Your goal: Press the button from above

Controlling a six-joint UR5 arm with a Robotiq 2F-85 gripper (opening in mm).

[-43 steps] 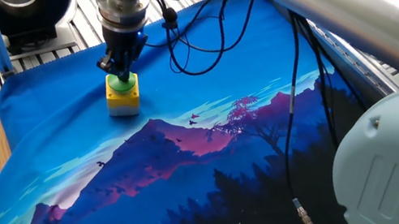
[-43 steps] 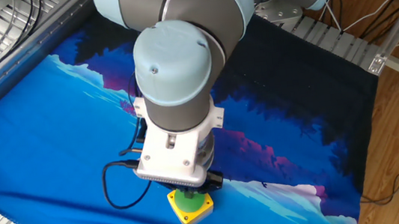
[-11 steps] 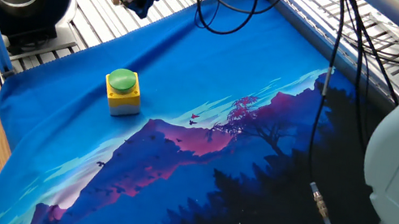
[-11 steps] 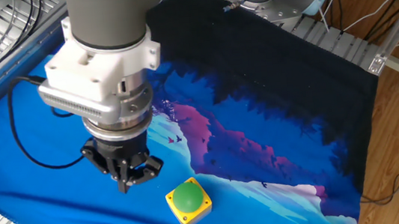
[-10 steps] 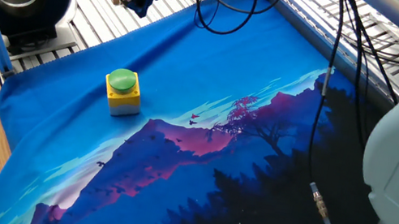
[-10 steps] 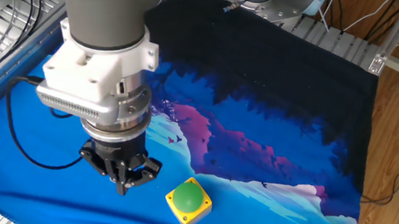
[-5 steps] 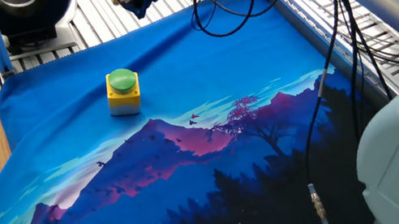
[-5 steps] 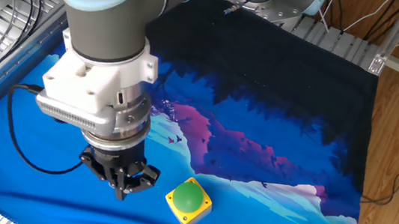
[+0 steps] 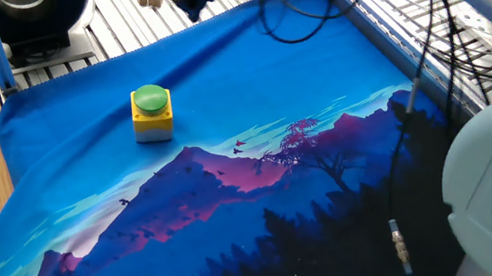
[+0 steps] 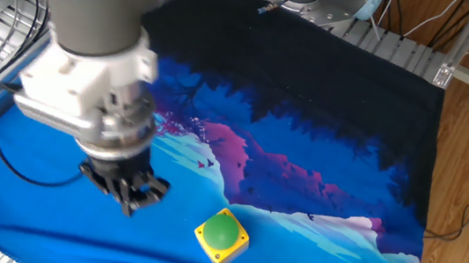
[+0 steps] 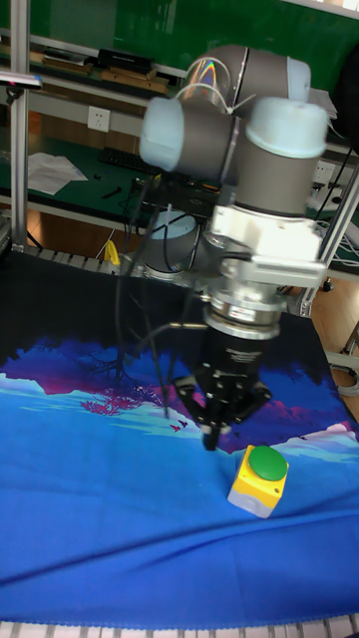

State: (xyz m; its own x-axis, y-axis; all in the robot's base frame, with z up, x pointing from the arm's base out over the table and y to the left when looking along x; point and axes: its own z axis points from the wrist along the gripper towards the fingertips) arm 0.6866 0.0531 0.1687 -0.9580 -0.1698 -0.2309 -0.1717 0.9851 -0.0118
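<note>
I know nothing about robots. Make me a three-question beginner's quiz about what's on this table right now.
1. True or false: the end effector is touching the round green dome button on its yellow plastic box.
2. The button box sits on: A) a blue mountain-print cloth B) bare wood C) a metal tray
3. Fill in: the button's dome is coloured ____.

Key: 1 false, it hangs off to one side, apart from it; 2 A; 3 green.

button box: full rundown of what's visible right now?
The button is a round green dome on a small yellow cube-shaped box that looks like plastic. It sits upright on the blue printed cloth, near one edge, with nothing touching it. The pincer hangs off to one side, clear of it, not above the dome.
</note>
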